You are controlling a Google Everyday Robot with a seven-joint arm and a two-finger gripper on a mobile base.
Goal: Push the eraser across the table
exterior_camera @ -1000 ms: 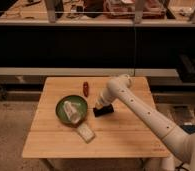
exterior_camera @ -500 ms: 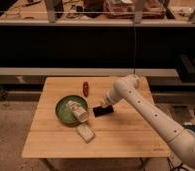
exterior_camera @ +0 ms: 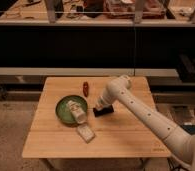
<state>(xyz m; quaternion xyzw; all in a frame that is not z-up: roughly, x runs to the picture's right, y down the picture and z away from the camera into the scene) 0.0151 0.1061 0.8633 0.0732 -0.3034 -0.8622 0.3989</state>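
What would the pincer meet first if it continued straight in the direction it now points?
The pincer, shut and low over the table, points down and left at the eraser, which it is still a little above. Beyond that, the green bowl probably comes next, though depth is unclear.

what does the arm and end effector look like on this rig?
The arm is white with smooth, rounded tubular links and bulbous joints, and no loose cables show. The end effector, low over the table beside the eraser, is white like the rest of the arm. No markings can be made out.
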